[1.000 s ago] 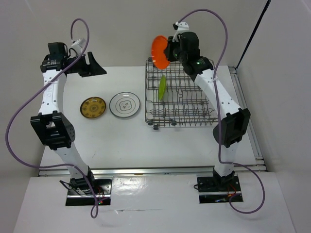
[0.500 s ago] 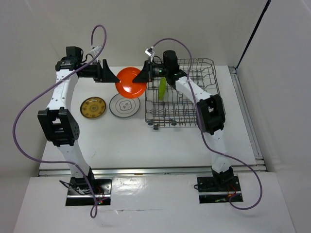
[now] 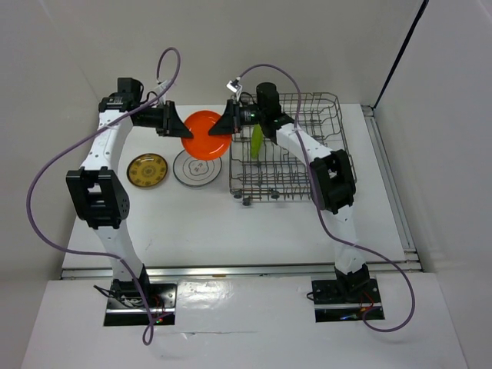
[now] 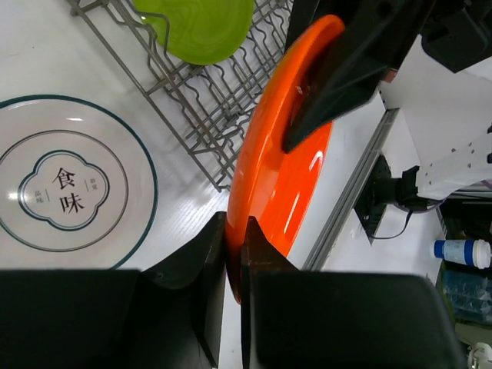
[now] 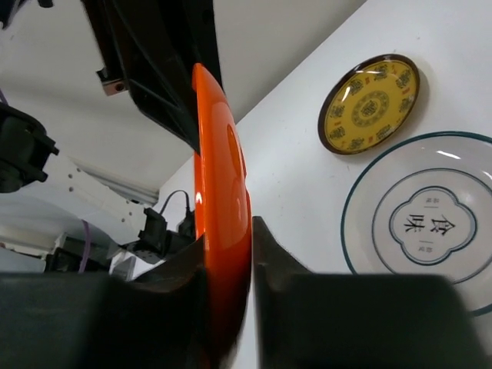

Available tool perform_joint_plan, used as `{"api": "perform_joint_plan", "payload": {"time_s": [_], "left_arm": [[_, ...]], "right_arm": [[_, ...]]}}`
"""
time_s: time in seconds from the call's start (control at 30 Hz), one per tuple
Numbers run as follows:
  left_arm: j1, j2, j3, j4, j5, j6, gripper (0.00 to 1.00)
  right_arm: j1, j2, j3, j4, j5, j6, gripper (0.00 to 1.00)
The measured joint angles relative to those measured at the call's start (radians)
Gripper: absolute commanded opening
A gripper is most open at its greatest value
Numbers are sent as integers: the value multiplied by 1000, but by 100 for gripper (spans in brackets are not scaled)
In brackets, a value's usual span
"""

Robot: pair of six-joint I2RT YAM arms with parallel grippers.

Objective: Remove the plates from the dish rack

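Note:
The orange plate (image 3: 204, 134) is held tilted above the table, just left of the dish rack (image 3: 296, 154). My left gripper (image 3: 181, 127) is shut on its left rim and my right gripper (image 3: 223, 125) is starting to open at its right rim. In the left wrist view my left gripper (image 4: 234, 254) pinches the orange plate (image 4: 284, 161). In the right wrist view my right gripper (image 5: 228, 269) is starting to let go of the orange plate (image 5: 223, 231). A lime green plate (image 3: 256, 142) stands upright in the rack. A yellow-brown plate (image 3: 147, 170) and a white plate with a line drawing (image 3: 197, 167) lie flat on the table.
The white plate (image 4: 69, 181) lies directly below the held orange plate. The rack's left wall (image 4: 200, 100) is close to the plate's right side. The white back wall (image 3: 200, 61) stands just behind both grippers.
My right gripper carried the orange plate from above the rack to the left. My left gripper moved right and shut on the plate's other rim.

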Motion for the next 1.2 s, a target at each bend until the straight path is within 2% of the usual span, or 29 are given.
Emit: {"api": "perform_joint_plan", "payload": {"time_s": [0.03, 0.13, 0.17, 0.3, 0.4, 0.47, 0.57, 0.73, 0.9, 0.97, 1.07, 1.2], "left_arm": [[6, 1, -1, 2, 4, 0, 0], [56, 2, -31, 25, 37, -32, 0], [87, 2, -42, 34, 36, -49, 0], [247, 26, -64, 68, 1, -108, 0], [366, 56, -83, 86, -78, -138, 0], [414, 82, -89, 87, -151, -154, 0], [430, 124, -110, 93, -236, -163, 0], [412, 206, -137, 100, -318, -164, 0], [401, 230, -156, 96, -392, -166, 5], [402, 230, -157, 97, -401, -166, 14], [402, 230, -165, 101, -404, -164, 15], [402, 229, -178, 104, -405, -163, 34]], "right_arm": [[0, 0, 5, -16, 1, -8, 53], [-5, -1, 50, -109, 34, -66, 68], [-6, -3, 68, -145, 58, -92, 70], [-16, -40, 122, -318, 285, -205, 71], [-27, -89, 129, -435, 498, -272, 71], [-30, -116, 134, -502, 622, -308, 71], [-37, -141, 135, -558, 731, -349, 71], [-38, -163, 114, -600, 801, -386, 71], [-38, -187, 75, -617, 845, -405, 71], [-38, -190, 69, -623, 861, -412, 72], [-38, -193, 64, -634, 880, -420, 72], [-38, -193, 64, -645, 897, -427, 72]]}}
